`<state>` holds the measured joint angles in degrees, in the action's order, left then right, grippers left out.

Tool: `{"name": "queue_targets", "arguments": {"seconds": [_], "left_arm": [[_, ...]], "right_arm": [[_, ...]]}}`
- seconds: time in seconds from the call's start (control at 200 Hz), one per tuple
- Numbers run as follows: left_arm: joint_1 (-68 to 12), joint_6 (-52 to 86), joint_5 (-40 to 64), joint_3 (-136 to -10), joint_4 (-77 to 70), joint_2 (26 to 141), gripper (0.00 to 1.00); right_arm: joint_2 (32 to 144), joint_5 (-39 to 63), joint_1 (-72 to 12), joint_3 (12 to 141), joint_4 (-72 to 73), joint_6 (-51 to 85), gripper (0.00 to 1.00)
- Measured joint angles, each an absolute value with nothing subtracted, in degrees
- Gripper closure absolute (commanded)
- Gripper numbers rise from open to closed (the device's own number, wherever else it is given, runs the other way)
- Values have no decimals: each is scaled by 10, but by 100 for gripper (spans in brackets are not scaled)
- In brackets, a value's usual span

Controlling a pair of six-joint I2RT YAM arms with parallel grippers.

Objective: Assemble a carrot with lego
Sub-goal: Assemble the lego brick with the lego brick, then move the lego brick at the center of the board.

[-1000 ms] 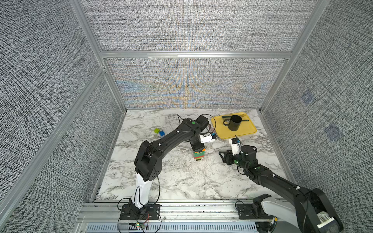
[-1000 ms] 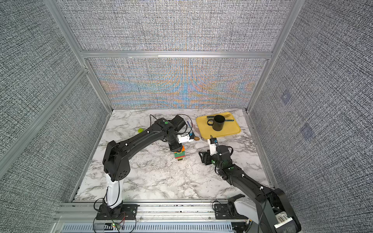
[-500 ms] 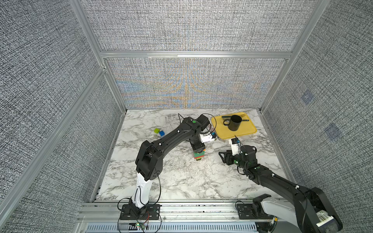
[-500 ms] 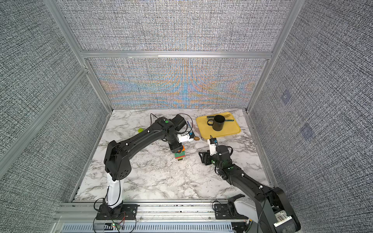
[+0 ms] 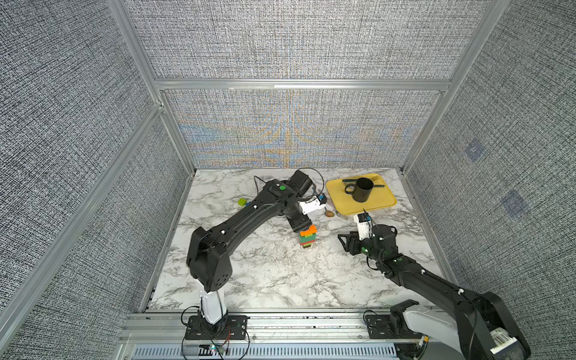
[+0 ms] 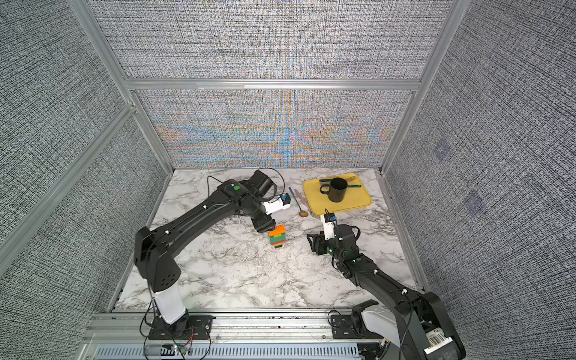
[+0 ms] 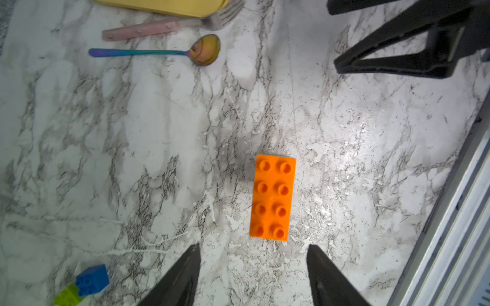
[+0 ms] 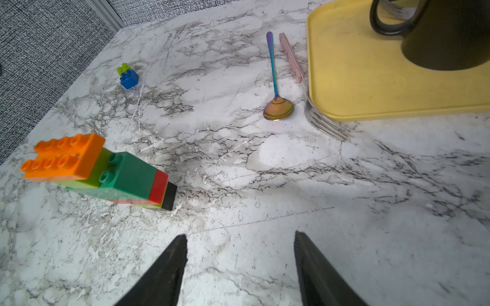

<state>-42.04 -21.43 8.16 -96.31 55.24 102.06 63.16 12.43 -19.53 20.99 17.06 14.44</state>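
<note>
Left gripper (image 7: 253,246): jaws spread, empty, just above the carrot (image 5: 308,238). Carrot stands upright mid-table on its narrow black tip, orange brick (image 7: 273,197) on top. Right gripper (image 8: 240,234): spread, empty, to its right. Blue and lime bricks (image 5: 241,202) sit far left, unattached. Risk: the stack looks top-heavy, so any finger clip could topple it.

The left gripper (image 7: 253,249) is hanging over the marble table (image 7: 119,137) with its two black fingers standing apart and nothing between them. The orange brick (image 7: 273,197) is lying studs up just beyond their tips. A blue brick (image 7: 92,279) is sitting against a lime brick (image 7: 67,295) well apart from it. Farther off, a spoon (image 7: 159,52), a pink-handled fork (image 7: 169,27), a yellow tray (image 7: 164,6) and the spread-fingered right gripper (image 7: 332,37) are showing.
</note>
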Motion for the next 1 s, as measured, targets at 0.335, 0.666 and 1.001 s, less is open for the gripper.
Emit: {"name": "queue_targets", "arguments": {"seconds": [0.335, 0.666, 1.001], "left_arm": [[-270, -31, -32, -801, 398, 949, 35], [-170, 121, -119, -806, 369, 1070, 14], [-127, 199, -84, -857, 328, 1190, 25]], "right_arm": [[630, 109, -217, 220, 171, 142, 34], [658, 104, -228, 231, 172, 140, 34], [676, 96, -228, 231, 173, 136, 34]]}}
